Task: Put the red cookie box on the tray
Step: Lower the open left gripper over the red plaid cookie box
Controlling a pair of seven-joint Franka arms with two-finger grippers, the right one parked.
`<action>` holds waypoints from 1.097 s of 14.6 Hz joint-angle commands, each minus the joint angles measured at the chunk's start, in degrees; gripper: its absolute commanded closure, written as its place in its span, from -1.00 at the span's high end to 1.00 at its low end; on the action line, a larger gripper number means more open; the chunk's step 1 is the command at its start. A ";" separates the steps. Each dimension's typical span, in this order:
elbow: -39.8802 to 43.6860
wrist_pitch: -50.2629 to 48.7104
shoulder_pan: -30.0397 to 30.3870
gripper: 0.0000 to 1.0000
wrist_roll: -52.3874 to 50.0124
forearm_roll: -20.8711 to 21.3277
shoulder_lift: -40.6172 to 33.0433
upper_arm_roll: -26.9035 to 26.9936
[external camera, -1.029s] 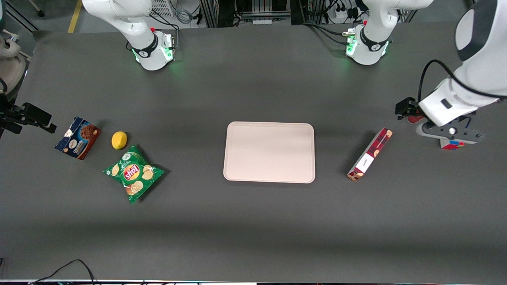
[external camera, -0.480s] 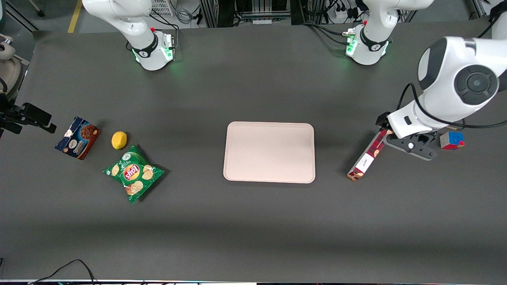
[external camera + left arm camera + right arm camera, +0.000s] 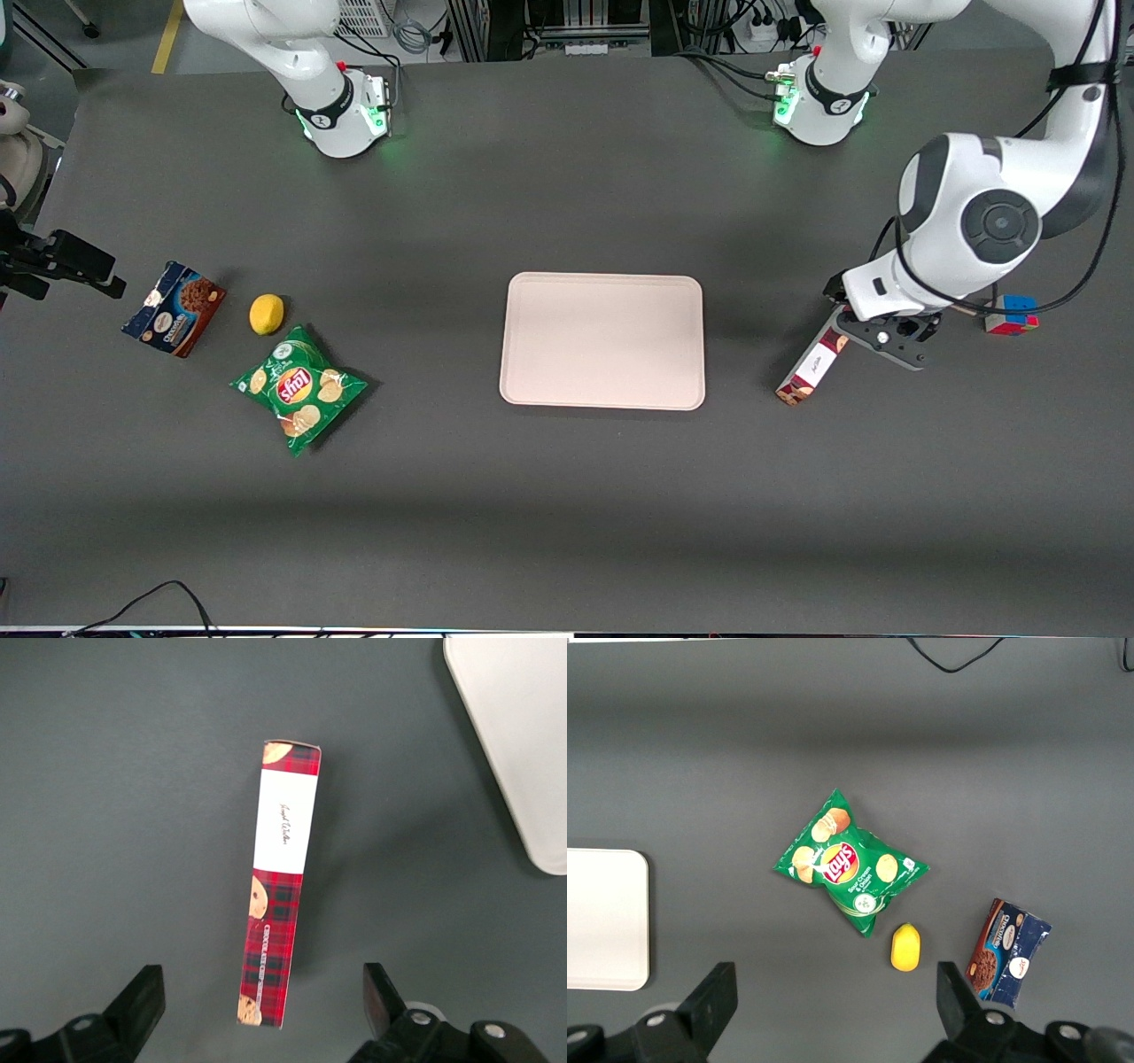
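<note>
The red cookie box point(image 3: 811, 368) lies flat on the dark table beside the tray point(image 3: 602, 341), toward the working arm's end. It is a slim plaid carton with a white label. My left gripper point(image 3: 866, 332) hovers over the box's end farther from the front camera and hides that end in the front view. In the left wrist view the red cookie box point(image 3: 282, 886) runs lengthwise away from the gripper point(image 3: 263, 1003). Its near end lies between the wide-open fingers point(image 3: 142, 999), and neither finger touches it. A corner of the pale-pink tray point(image 3: 523, 744) shows there, with nothing on it.
A Rubik's cube point(image 3: 1010, 315) sits just beside the working arm's hand. Toward the parked arm's end lie a green chips bag point(image 3: 299, 388), a lemon point(image 3: 267, 314) and a blue cookie box point(image 3: 174, 307). The arm bases point(image 3: 819, 102) stand along the table's back edge.
My left arm has swung in from over the Rubik's cube to above the red cookie box's farther end, uncovering the cube. The box and tray have not moved.
</note>
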 commanded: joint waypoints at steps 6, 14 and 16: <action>-12.02 20.82 -0.04 1.00 4.42 -0.03 2.70 0.43; -12.12 27.07 -0.04 1.00 6.45 -0.03 7.54 1.66; -12.20 27.61 -0.04 1.00 7.76 -0.03 8.16 1.75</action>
